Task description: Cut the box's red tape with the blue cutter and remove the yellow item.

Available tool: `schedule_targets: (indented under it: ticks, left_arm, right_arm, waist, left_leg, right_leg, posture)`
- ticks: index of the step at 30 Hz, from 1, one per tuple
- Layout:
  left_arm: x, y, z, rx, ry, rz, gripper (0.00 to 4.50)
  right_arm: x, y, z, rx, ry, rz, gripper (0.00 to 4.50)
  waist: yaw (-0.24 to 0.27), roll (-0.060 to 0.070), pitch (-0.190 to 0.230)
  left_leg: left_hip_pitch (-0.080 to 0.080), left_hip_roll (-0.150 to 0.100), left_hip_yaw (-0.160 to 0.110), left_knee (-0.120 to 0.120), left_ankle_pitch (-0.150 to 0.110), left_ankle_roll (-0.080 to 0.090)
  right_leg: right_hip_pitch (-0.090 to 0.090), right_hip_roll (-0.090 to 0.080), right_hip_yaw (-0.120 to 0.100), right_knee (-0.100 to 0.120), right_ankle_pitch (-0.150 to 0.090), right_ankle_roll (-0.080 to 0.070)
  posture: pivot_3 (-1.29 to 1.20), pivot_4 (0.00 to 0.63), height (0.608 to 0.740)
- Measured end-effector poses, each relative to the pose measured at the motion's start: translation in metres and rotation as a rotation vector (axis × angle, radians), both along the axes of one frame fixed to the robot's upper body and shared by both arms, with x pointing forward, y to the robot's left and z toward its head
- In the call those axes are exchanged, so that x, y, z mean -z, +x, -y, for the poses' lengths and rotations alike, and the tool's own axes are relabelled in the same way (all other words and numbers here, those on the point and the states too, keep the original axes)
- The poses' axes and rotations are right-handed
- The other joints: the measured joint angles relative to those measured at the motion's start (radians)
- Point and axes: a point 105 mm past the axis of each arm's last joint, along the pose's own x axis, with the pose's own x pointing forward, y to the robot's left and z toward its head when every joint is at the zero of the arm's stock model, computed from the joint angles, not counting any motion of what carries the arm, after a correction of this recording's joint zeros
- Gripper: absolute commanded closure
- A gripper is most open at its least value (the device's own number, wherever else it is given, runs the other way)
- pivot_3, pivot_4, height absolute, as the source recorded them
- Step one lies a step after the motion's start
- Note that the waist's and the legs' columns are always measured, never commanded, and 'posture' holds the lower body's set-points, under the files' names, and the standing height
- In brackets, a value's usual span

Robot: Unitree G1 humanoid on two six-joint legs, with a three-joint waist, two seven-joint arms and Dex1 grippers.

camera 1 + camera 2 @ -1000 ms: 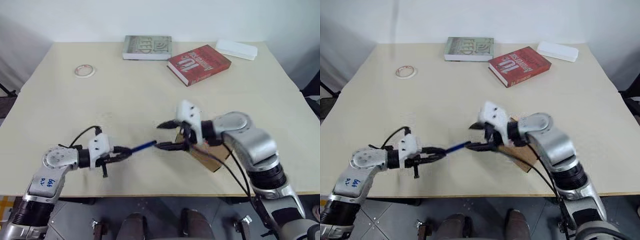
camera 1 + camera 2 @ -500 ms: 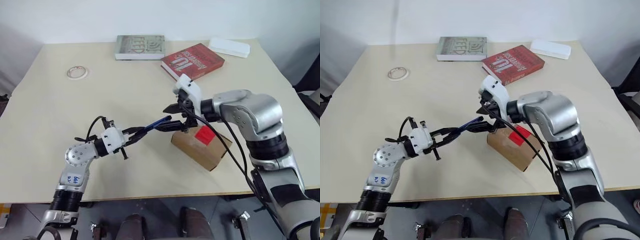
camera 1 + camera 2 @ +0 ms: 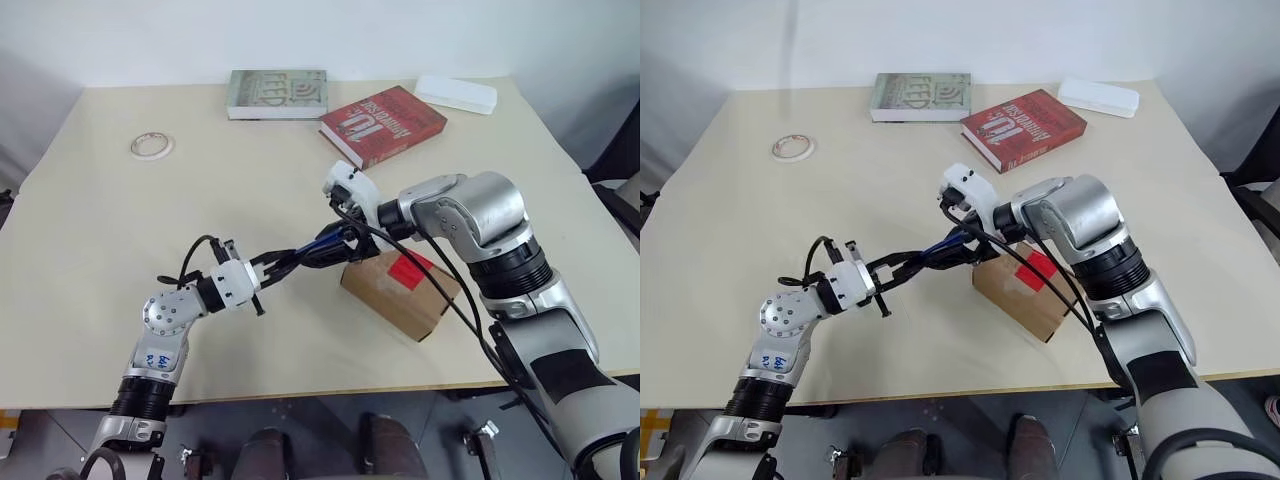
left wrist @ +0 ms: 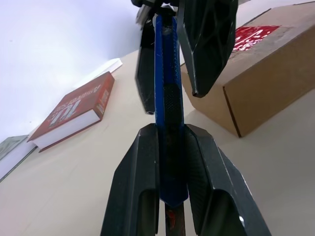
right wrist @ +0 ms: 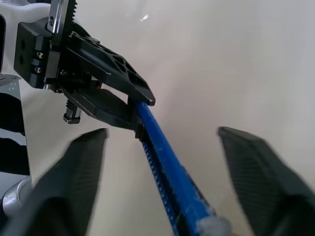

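The left end effector (image 3: 268,270) pinched the blue cutter (image 3: 318,245) by its rear, above the surface (image 3: 150,215). The right end effector (image 4: 179,49), fingers spread, straddled its front end beside the box (image 3: 400,293). This looked like a handover; next, the right should close before the left releases.

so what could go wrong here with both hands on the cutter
The left hand grips the blue cutter at one end while the right hand's fingers stand apart around the other, so a misjudged closing could knock it askew. If the left lets go early, it may drop. The box sits close beneath and could get nudged.
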Motion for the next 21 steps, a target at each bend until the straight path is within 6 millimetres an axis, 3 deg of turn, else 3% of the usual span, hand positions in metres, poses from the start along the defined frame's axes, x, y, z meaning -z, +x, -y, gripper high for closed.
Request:
schedule_targets:
  ticks: [4,8,15,16,21]
  left_arm:
    - [0.0,0.0,-0.001,-0.005,-0.001,0.002,4.09]
    - [0.0,0.001,-0.001,-0.012,-0.002,0.002,4.09]
    - [-0.002,0.004,0.003,-0.014,0.0,-0.001,4.09]
    - [-0.002,0.005,0.004,-0.02,0.003,-0.012,3.34]
    - [0.013,0.021,-0.017,-0.173,0.004,-0.195,1.99]
  right_arm:
    - [-0.003,0.0,-0.001,-0.003,0.016,-0.008,3.28]
    - [-0.008,-0.004,-0.004,-0.034,0.039,-0.016,4.38]
    - [-0.011,-0.004,-0.001,-0.037,0.036,0.004,4.38]
    - [-0.01,-0.004,0.0,-0.032,0.033,0.014,4.38]
    - [-0.02,0.001,0.012,0.019,0.039,0.085,4.38]
  waist:
    - [0.0,0.0,0.0]
    - [0.0,0.0,0.0]
    - [0.0,0.0,0.0]
    - [0.001,0.0,0.0]
    - [0.0,0.0,0.0]
  left_leg:
    - [0.0,0.0,0.0,0.0,0.0,0.0]
    - [0.0,0.0,0.0,0.0,0.0,0.0]
    - [0.0,0.0,0.0,0.0,0.0,0.0]
    - [0.0,0.0,0.0,0.0,0.0,0.0]
    - [0.0,0.0,0.0,0.0,0.0,0.0]
  right_leg:
    - [0.0,0.0,0.0,0.0,0.0,0.0]
    - [0.0,0.0,0.0,0.0,0.0,0.0]
    - [0.0,0.0,0.0,0.0,0.0,0.0]
    - [0.0,0.0,0.0,0.0,0.0,0.0]
    - [0.0,0.0,0.0,0.0,0.0,0.0]
  posture:
    - [0.0,0.15,0.74]
    - [0.0,0.15,0.74]
    - [0.0,0.15,0.74]
    - [0.0,0.15,0.74]
    - [0.0,0.15,0.74]
